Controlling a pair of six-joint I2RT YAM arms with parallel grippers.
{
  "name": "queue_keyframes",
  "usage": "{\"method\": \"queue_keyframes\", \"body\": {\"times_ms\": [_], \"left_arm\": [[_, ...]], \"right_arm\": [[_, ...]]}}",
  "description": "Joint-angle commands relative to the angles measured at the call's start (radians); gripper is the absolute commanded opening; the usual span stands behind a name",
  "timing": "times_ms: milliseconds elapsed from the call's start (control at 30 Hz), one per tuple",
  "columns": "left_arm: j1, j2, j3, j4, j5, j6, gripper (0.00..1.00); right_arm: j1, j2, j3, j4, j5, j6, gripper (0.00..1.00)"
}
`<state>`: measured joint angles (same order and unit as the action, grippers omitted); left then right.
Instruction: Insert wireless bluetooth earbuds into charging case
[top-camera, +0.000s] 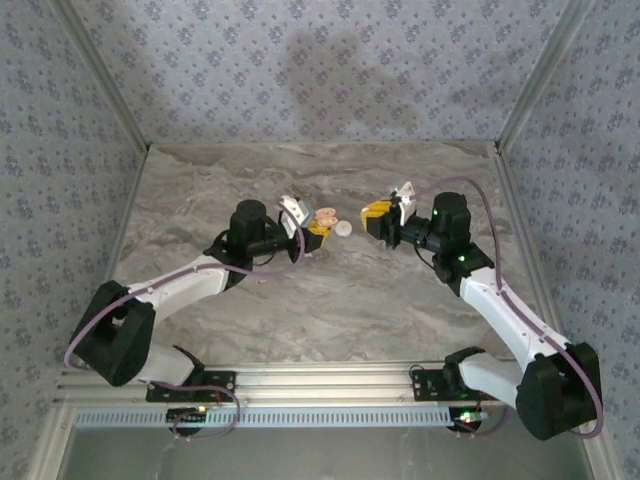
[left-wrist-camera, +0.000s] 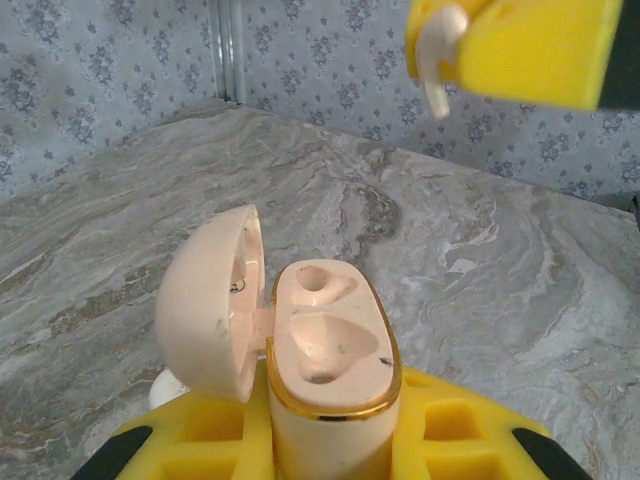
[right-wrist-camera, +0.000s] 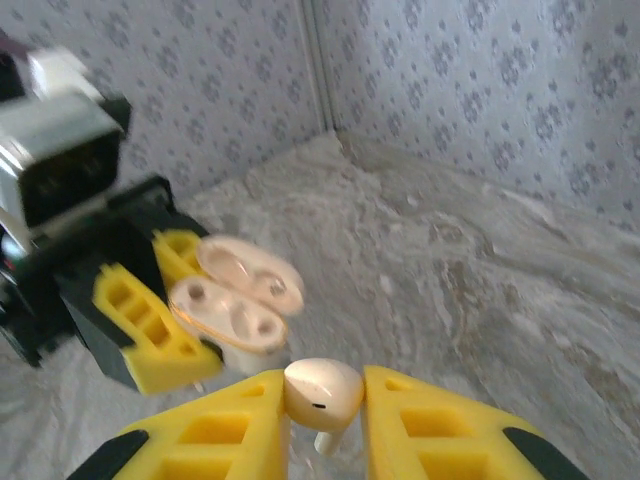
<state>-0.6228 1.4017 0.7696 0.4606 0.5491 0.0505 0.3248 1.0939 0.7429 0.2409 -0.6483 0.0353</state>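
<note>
My left gripper (left-wrist-camera: 330, 425) is shut on the peach charging case (left-wrist-camera: 330, 345), which it holds upright between its yellow fingers. The lid (left-wrist-camera: 205, 305) hangs open to the left, and both sockets in the case are empty. My right gripper (right-wrist-camera: 325, 405) is shut on a white earbud (right-wrist-camera: 322, 390), with the stem pointing down. In the top view the right gripper (top-camera: 377, 214) is a short way right of the case (top-camera: 325, 215) and the left gripper (top-camera: 314, 229). From the left wrist, the earbud (left-wrist-camera: 440, 55) hangs above and to the right of the case. The right wrist view has the open case (right-wrist-camera: 235, 300) ahead and to the left.
A flat white round disc (top-camera: 344, 227) lies on the marble table (top-camera: 320, 310) between the two grippers, just right of the case. Patterned walls close the table in at the back and sides. Bare tabletop lies in front of both grippers.
</note>
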Motion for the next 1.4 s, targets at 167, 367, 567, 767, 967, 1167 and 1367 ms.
{"method": "queue_keyframes", "body": {"times_ms": [167,367,567,767,967,1167,1367], "left_arm": [[-0.027,0.033,0.073,0.079,0.011,-0.007,0.19],[-0.035,0.041,0.086,0.094,0.026,0.014,0.19],[-0.051,0.032,0.087,0.083,0.028,0.094,0.19],[-0.051,0.029,0.089,0.080,0.025,0.122,0.19],[-0.052,0.018,0.085,0.085,0.025,0.132,0.19],[-0.052,0.007,0.083,0.087,0.027,0.137,0.19],[-0.053,0.001,0.083,0.089,0.030,0.135,0.19]], "right_arm": [[-0.005,0.022,-0.010,0.264,-0.107,0.171,0.26],[0.003,0.064,0.006,0.264,-0.155,0.173,0.26],[0.014,0.101,0.016,0.279,-0.197,0.190,0.27],[0.021,0.111,0.018,0.294,-0.245,0.199,0.27],[0.028,0.121,0.018,0.292,-0.242,0.193,0.27],[0.032,0.134,0.021,0.283,-0.222,0.168,0.27],[0.033,0.146,0.016,0.307,-0.194,0.165,0.27]]}}
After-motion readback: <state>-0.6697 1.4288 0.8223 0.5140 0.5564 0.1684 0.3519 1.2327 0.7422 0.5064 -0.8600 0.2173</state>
